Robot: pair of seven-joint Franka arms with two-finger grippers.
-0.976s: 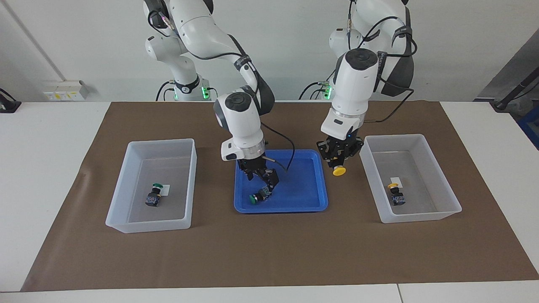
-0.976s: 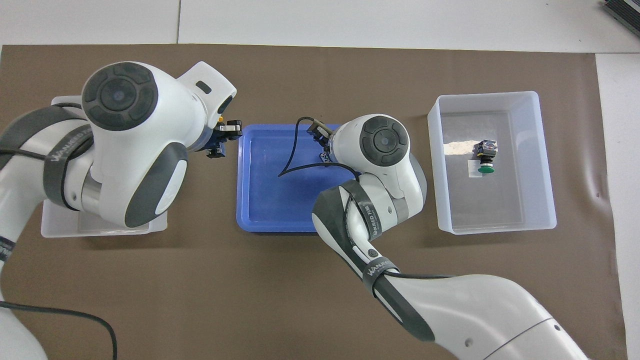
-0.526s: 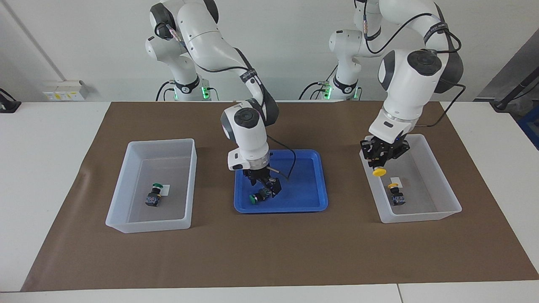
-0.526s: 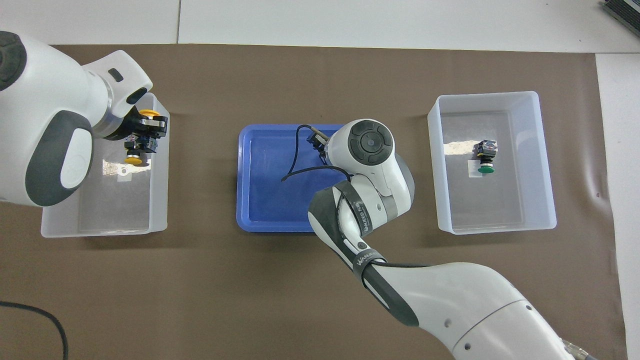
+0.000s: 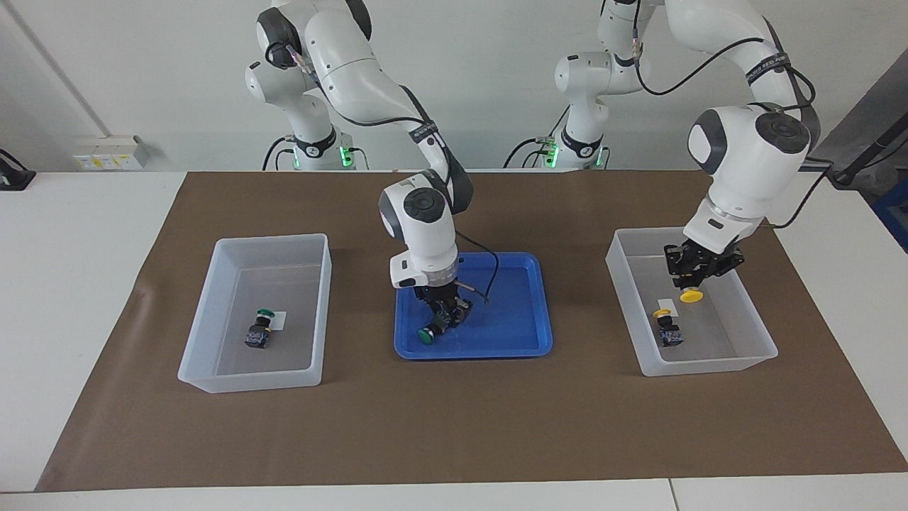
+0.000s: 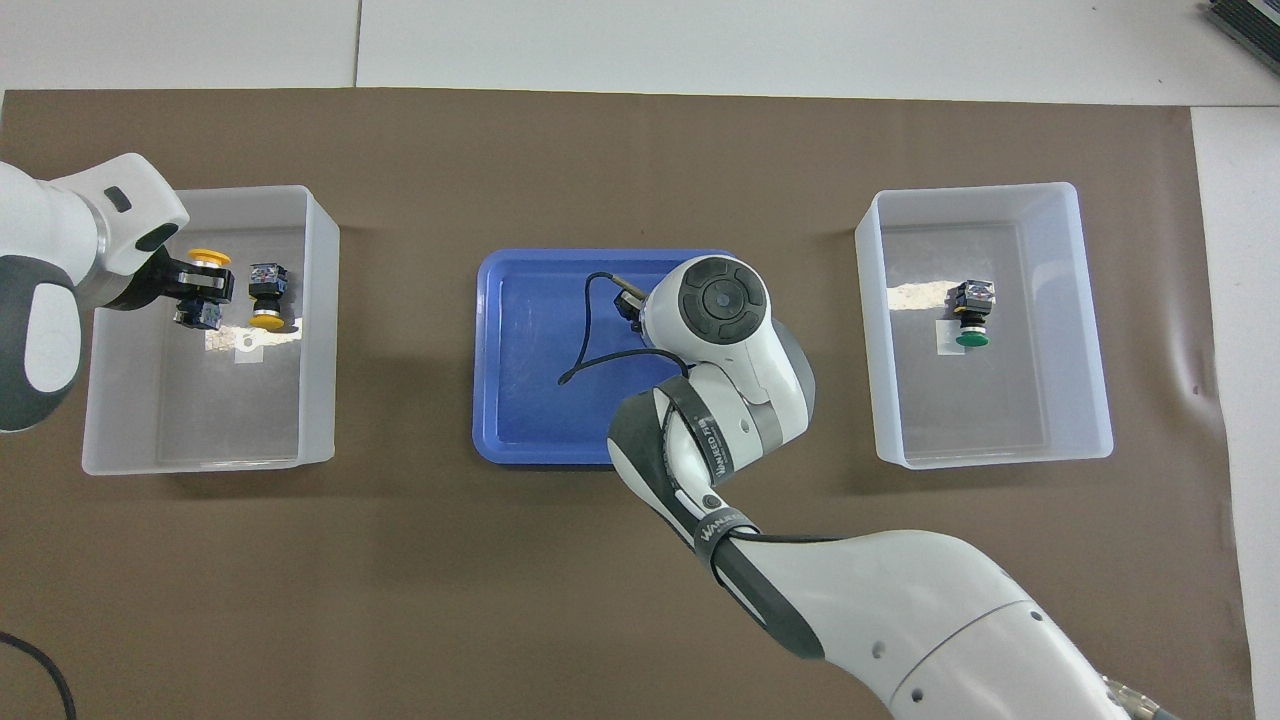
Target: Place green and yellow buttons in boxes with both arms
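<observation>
Brown matting covered the surface as the left gripper (image 5: 692, 282), at frame right, clasped a yellow button (image 5: 691, 295) in its fingers, cap sideways, above the box (image 5: 757, 353). At centre, the right gripper (image 5: 444, 318) straddled a green button (image 5: 428, 333) lying in the blue tray (image 5: 528, 346); whether its fingers had closed was unclear.

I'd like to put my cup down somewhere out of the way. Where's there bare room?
The brown mat between the bins and the table edge farthest from the robots is bare. Crowded: the blue tray under the right gripper, and the bin where the left gripper holds a yellow button.
</observation>
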